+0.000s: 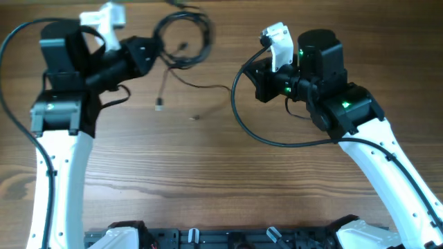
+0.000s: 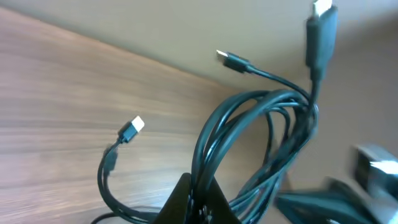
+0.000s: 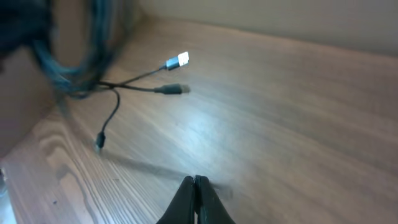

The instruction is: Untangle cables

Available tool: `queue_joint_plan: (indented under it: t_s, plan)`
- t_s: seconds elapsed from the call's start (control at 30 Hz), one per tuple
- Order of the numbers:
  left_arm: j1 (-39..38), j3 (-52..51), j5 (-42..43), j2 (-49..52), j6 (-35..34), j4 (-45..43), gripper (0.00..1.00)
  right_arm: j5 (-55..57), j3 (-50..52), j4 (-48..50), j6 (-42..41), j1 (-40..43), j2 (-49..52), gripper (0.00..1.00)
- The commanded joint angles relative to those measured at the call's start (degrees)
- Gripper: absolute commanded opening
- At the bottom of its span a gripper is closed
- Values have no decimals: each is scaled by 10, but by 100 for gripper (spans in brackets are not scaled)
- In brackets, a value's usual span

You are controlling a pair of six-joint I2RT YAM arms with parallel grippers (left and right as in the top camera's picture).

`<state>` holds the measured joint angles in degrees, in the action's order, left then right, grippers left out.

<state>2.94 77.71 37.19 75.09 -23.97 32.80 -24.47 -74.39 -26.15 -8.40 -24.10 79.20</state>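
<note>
The cables are thin black cords. A coil of them (image 1: 183,38) is at the far middle of the table, with loose ends trailing to a light plug (image 1: 159,105) and a small plug (image 1: 195,116). My left gripper (image 1: 149,55) is shut on the coil's near-left side. In the left wrist view the bundle (image 2: 249,118) runs up from between the jaws (image 2: 199,202), plug ends sticking out. My right gripper (image 1: 255,84) is shut. No cord runs from the coil to its tips. In the right wrist view no strand reaches the shut jaws (image 3: 196,183).
The wooden table (image 1: 221,173) fills the view. A thicker black arm cable (image 1: 239,117) loops out beside the right arm. Plug ends (image 3: 177,61) hang in the air ahead of the right gripper. The arm bases (image 1: 228,238) are at the near edge.
</note>
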Motion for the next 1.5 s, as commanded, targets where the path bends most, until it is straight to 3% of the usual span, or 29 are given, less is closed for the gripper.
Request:
queue_joint_plan:
  t_s: [0.0, 0.03, 0.07, 0.13, 0.17, 0.3, 0.4, 0.57, 0.67, 0.93, 1.03, 1.13, 1.27, 1.47]
  plan:
    - [22, 0, -32, -7, -7, 15, 4, -73, -8, 40, 21, 0, 2, 13]
    - [22, 0, -32, -7, -7, 16, 4, -78, -8, 51, 9, 0, 2, 32]
    - [21, 0, -32, -7, -7, 17, 4, -78, -8, 58, -4, 0, 2, 40]
    - [20, 0, -32, -7, -7, 18, 4, -79, -8, 65, -11, 0, 3, 52]
    - [20, 0, -32, -7, -7, 18, 4, -86, -8, 68, -10, -1, 5, 53]
    - [17, 0, -29, -7, -7, 26, 4, -103, -8, 90, -14, -16, 42, 27]
    - [17, 0, -30, -7, -7, 40, 4, -122, -8, 111, -38, -24, 67, 24]
    - [17, 0, 7, -7, -5, 44, 4, -146, -8, 153, -65, -27, 77, 26]
    - [3, 0, 20, -7, -5, 43, 4, -149, -8, 156, -68, -28, 77, 40]
    - [-67, 0, 17, -7, -3, 28, 4, -151, -8, 156, -68, -31, 77, 39]
    - [-77, 0, 2, -7, -3, 26, 4, -151, -8, 156, -68, -31, 77, 28]
    - [-77, 0, 2, -7, -3, 26, 4, -145, -8, 150, -66, -30, 77, 6]
    - [-77, 0, 2, -7, -3, 27, 4, -36, -8, 105, -69, -30, 77, 4]
    - [-76, 0, -18, -7, -3, 28, 4, 314, -8, -81, -119, -24, 77, 4]
